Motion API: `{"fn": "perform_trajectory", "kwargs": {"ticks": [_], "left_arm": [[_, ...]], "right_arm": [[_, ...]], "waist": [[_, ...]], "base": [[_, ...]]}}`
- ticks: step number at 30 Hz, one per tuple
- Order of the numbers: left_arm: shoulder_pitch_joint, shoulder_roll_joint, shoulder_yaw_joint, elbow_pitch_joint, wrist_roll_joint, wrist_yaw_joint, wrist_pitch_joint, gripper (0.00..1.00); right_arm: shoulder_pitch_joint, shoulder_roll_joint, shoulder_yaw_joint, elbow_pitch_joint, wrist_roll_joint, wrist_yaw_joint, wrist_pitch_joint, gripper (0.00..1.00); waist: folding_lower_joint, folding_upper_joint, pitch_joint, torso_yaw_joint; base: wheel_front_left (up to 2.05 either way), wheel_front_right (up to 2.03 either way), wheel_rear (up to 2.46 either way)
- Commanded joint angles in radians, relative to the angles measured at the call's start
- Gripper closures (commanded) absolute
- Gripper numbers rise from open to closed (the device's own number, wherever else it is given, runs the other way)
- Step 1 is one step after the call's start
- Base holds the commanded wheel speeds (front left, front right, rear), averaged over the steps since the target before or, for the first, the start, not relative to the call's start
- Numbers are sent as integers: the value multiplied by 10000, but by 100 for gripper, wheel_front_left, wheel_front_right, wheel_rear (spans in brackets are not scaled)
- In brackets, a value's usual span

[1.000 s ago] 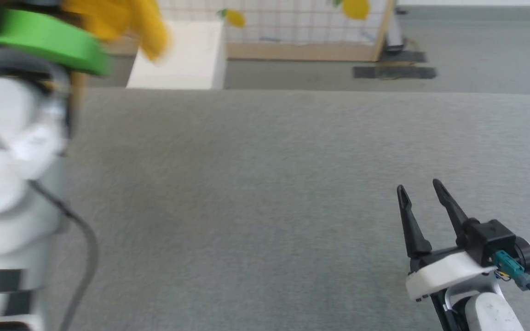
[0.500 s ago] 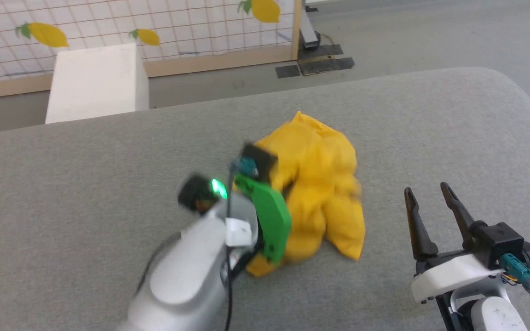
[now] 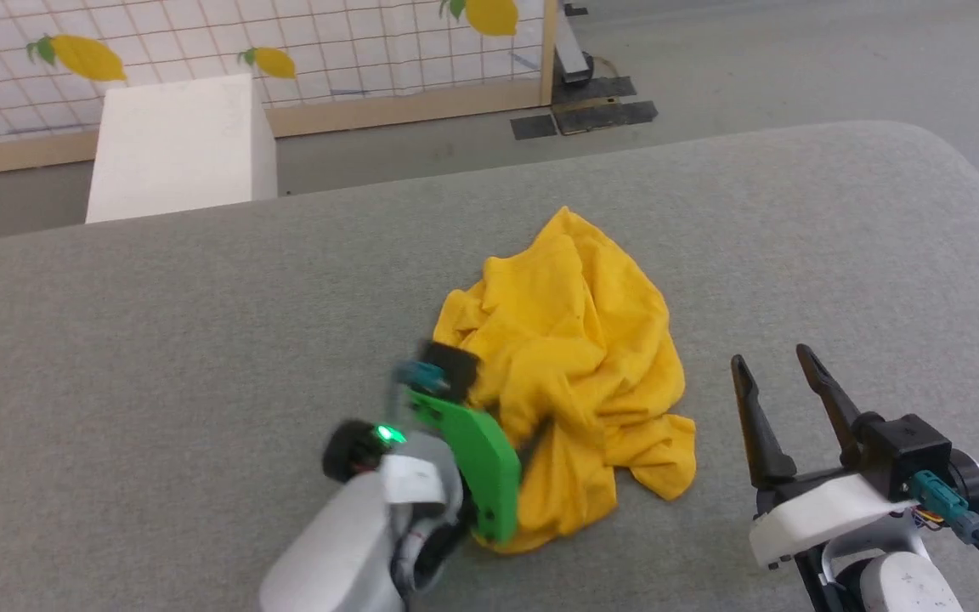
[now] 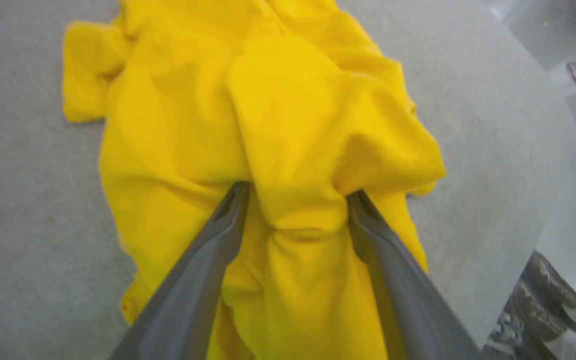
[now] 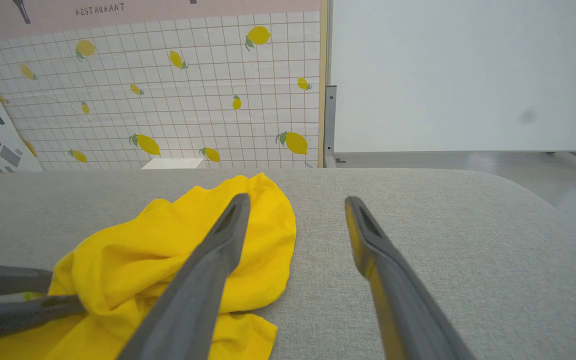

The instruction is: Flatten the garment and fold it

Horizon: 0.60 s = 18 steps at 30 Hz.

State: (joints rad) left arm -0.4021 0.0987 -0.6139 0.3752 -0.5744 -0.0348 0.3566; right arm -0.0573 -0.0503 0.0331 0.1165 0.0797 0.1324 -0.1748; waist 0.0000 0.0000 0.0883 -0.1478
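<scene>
Yellow T-shirt (image 4: 288, 100) cloth sits bunched between the two fingers of your left gripper (image 4: 298, 192). In the left wrist view those fingers stand wide apart, with a thick fold rising between them and their tips tucked under its edges. The gripper is spread open around the cloth, not pinched on it. In the head view it comes in from the bottom centre, its green bracket (image 3: 468, 463) against the lower left edge of the T-shirt.

The T-shirt lies in a crumpled heap at the centre of that frame on the grey surface (image 3: 200, 340). A peak of cloth points toward the top of the frame and a loose flap lies at the heap's lower right.

Your right gripper (image 3: 772, 357) is at the lower right of the head view, fingers pointing up the frame. It is open wide, holds nothing, and sits near the heap's right edge but apart from it. In the right wrist view its left finger crosses in front of the T-shirt and its right finger lies over bare surface.

Beyond the surface, a white box (image 3: 179, 144) stands at the upper left. A lemon-print wall (image 3: 353, 42) runs along the top, and the grey floor (image 3: 795, 68) fills the upper right.
</scene>
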Motion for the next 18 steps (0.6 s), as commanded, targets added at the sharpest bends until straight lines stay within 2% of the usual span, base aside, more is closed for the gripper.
{"fn": "perform_trajectory", "kwargs": {"ticks": [1, 6, 8, 10, 14, 18], "left_arm": [[131, 93, 437, -360, 120, 263, -955, 0], [643, 444, 1735, -1257, 711, 1061, -4584, 0], [949, 584, 2111, -1341, 836, 1284, -5519, 0], [1254, 672, 2509, -1484, 934, 1477, -5970, 0], [1790, 891, 3261, -1907, 1461, 1613, -6170, 0], [2327, 783, 4067, -2682, 2179, 1567, -6179, 0]], "right_arm": [[161, 1, 22, -45, -3, -17, 13, 0], [166, 1, 73, -99, -70, -17, 73, 0], [158, 1, 76, -131, -122, -17, 112, 0], [112, 1, 8, -166, -135, -17, 164, 0], [-293, 1, -205, -150, -162, -17, 449, 0], [-1251, 1, -539, 305, -218, -17, 1446, 0]], "waist": [[0, 0, -38, 189], [0, 0, -91, 555], [0, 0, -131, 697], [0, 0, -144, 843], [0, 0, -8, 1165], [0, 0, 418, 1549]], "base": [[0, 0, 0], [0, 0, 0], [0, 0, 0], [0, 0, 0], [0, 0, 0], [0, 0, 0]]}}
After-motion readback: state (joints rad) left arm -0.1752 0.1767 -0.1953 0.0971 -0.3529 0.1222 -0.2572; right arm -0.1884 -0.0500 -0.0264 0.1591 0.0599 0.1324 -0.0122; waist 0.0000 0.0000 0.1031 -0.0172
